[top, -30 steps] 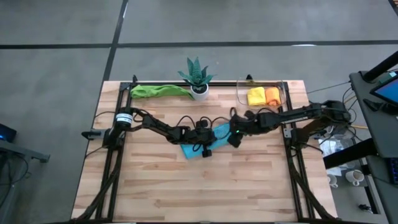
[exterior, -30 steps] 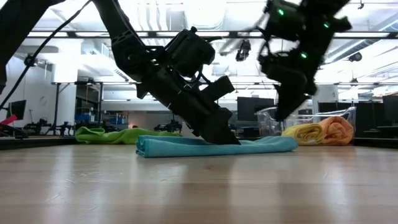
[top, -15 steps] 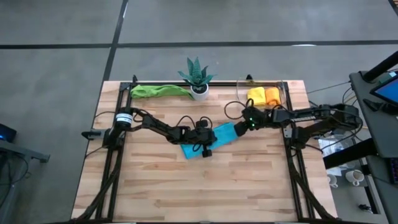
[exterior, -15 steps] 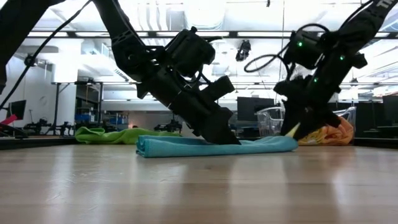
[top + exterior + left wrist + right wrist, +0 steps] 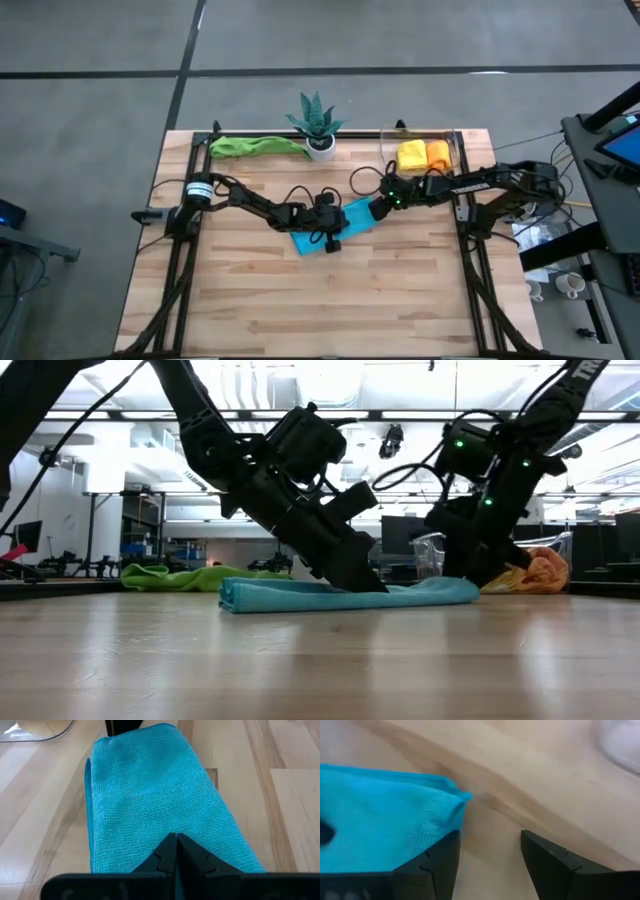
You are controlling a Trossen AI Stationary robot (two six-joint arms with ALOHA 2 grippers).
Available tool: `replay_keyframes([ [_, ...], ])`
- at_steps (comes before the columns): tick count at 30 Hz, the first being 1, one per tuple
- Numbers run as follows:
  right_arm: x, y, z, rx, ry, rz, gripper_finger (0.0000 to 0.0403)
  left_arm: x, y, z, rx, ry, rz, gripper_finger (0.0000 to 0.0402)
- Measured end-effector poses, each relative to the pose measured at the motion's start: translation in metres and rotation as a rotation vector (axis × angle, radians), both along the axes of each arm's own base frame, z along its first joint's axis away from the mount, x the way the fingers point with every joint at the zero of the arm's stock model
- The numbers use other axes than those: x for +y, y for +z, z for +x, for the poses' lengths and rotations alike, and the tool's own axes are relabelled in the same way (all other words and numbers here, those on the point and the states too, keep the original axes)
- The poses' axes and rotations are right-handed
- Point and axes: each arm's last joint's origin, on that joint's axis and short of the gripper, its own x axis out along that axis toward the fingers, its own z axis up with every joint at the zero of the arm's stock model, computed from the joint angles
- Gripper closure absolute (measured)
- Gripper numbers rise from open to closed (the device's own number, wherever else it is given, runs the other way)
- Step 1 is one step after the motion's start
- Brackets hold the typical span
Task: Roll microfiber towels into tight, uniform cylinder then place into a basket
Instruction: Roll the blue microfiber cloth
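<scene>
Since the earlier pictures, the right gripper has come down from up high and now sits low at the right end of the blue towel, while the left gripper has stayed put. Nearest in the low view, the bare wood of the bench fills the bottom of the frame. Behind it, near the middle, the blue towel lies flat as a long folded strip. The left gripper is pressed down on top of it, with its fingers shut tight together; in the left wrist view the closed fingers rest right on the blue cloth. At the right end of the strip, the right gripper has its fingers about half open. In the right wrist view one finger sits by the towel's corner and the other finger is over bare wood, so it holds nothing. Farther back, at the upper right of the high view, the clear basket holds a yellow roll and an orange roll side by side. At the upper left of the bench a green towel lies loose, just beside a spiky plant in a white pot.
</scene>
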Motion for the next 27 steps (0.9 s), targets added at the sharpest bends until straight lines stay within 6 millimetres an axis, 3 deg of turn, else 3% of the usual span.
replay_keyframes([
  [5, 0.012, 0.007, 0.013, 0.016, 0.103, 0.05, 0.0199, 0.0, 0.0, 0.0, 0.0, 0.0, 0.0, 0.0402],
  [12, 0.021, 0.0, 0.02, 0.057, 0.119, 0.033, 0.0204, 0.0, 0.0, 0.0, -0.001, 0.0, 0.0, 0.0402],
  [15, 0.021, -0.003, 0.021, 0.078, 0.107, -0.006, 0.0239, 0.0, 0.0, 0.0, -0.001, 0.0, 0.0, 0.0402],
  [20, 0.02, 0.0, 0.02, 0.089, 0.128, -0.046, 0.0369, 0.0, 0.0, 0.0, -0.001, 0.0, 0.0, 0.0402],
  [27, 0.027, 0.027, 0.024, -0.012, 0.186, -0.025, 0.0394, 0.0, 0.0, 0.0, -0.001, 0.0, 0.0, 0.0402],
])
